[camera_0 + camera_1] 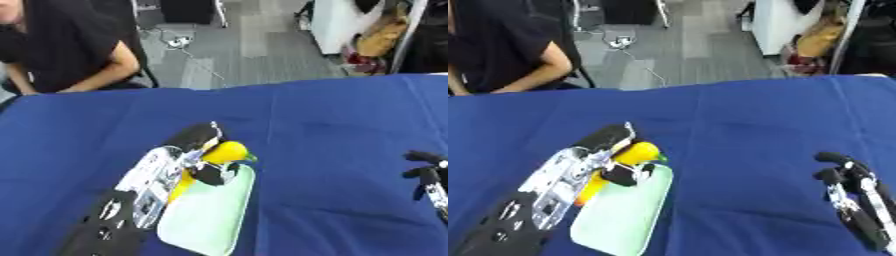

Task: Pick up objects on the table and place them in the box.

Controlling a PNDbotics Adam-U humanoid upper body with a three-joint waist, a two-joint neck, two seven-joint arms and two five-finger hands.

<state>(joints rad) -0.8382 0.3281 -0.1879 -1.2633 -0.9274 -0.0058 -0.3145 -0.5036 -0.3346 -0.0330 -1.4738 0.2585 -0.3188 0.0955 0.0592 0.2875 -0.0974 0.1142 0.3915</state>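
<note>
left hand [199, 145] fingers curled round yellow banana-shaped object [224, 152], over far end of pale green box [210, 215] at near left | object – looks light, smooth, maybe slippery; hold at thick middle | right hand [852, 192] idle near right on blue worktop [332, 150], fingers relaxed

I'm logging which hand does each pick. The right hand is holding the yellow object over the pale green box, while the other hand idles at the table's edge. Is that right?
Not quite: the left hand holds the yellow object over the pale green box, as the left eye view shows. The right hand is the idle one, near the table's right edge.
</note>
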